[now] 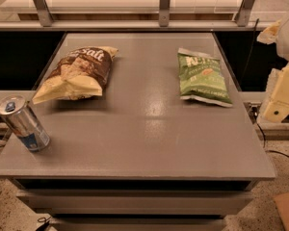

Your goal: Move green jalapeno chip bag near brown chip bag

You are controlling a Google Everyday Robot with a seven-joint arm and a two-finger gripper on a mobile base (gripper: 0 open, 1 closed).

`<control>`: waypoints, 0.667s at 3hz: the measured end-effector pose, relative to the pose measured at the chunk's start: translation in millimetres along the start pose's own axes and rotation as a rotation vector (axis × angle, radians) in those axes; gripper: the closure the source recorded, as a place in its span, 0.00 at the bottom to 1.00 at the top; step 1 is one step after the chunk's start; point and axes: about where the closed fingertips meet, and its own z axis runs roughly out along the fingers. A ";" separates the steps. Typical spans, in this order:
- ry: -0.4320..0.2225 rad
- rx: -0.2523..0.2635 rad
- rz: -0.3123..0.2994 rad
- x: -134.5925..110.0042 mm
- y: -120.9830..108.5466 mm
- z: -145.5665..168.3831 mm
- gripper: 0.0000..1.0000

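The green jalapeno chip bag (203, 77) lies flat on the grey table (144, 138) at the back right, with white lettering and white crimped ends. The brown chip bag (79, 72) lies at the back left, puffy, dark brown and cream-yellow, with white "Salt" lettering. The two bags are well apart, with bare table between them. My gripper (281, 94) shows as cream-coloured parts at the right edge of the view, off the table's right side and to the right of the green bag, touching nothing.
A silver and blue drink can (23, 123) stands tilted at the table's front left corner. A railing and counter run behind the table. Cables lie on the floor to the right. A brown object (288, 210) sits on the floor at the lower right.
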 end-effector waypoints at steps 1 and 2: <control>0.000 0.000 0.000 0.0 0.0 0.0 0.00; 0.026 0.012 0.015 -7.0 -10.4 5.1 0.00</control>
